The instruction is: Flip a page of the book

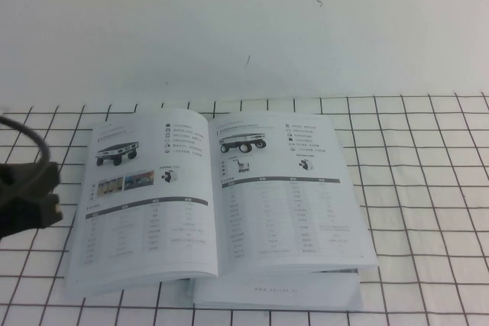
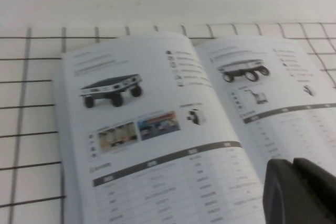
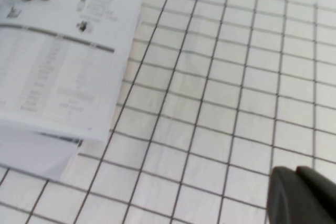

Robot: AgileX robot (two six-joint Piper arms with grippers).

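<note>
The book (image 1: pixel 153 211) lies open and flat on the checked cloth. Its left face shows a low black vehicle and two colour photos. The page (image 1: pixel 286 196) is the left-hand leaf, lying flat, with a black flat-topped four-wheeled vehicle above a table. My left gripper (image 1: pixel 52 202) is shut and empty, just off the book's left edge. In the left wrist view its fingertips (image 2: pixel 294 167) hover above the book (image 2: pixel 157 129) near the page (image 2: pixel 286 111). My right gripper (image 3: pixel 295 174) is shut and empty, over bare cloth to the right of the book (image 3: pixel 37 150) and page (image 3: pixel 58 61). It is out of the high view.
A white cloth with a black grid (image 1: pixel 428 188) covers the table. A plain white wall (image 1: pixel 244 28) rises behind it. A dark cable (image 1: pixel 30 139) loops from my left arm at the left edge.
</note>
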